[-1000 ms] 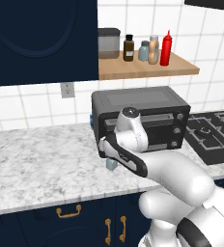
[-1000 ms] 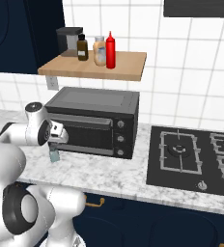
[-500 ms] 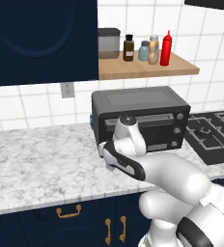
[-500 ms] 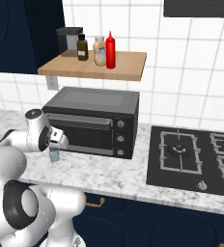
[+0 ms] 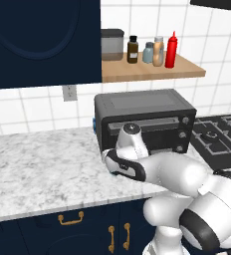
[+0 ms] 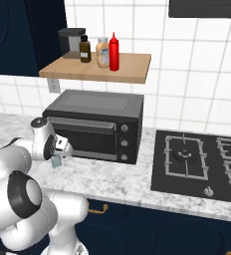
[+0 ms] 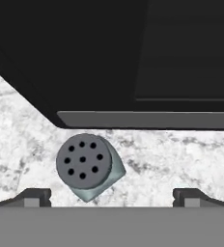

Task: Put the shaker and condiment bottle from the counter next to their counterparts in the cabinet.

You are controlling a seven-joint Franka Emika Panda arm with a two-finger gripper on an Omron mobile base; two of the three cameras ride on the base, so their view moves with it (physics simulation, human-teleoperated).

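Now we look straight down at the shaker (image 7: 87,166) on the counter (image 7: 22,125). It stands just in front of the black oven (image 7: 133,58), close to its door. We see its round grey cap with small holes and a bit of its pale blue-grey body under it.

We think it is small, light and hard. It looks smooth, so it may slip or tip over if we bump it. The best place to grab it seems to be the body, just under the cap, one finger on each side.

Our gripper (image 7: 112,195) is spread wide and holds nothing. The shaker sits closer to one finger than the other, so we are not yet centred over it.

Our arm bends low over the counter, with the hand pointing down in front of the oven.

Up on the cabinet (image 6: 132,69) the condiment bottle (image 6: 114,52) already stands beside the tan bottle (image 6: 102,52).
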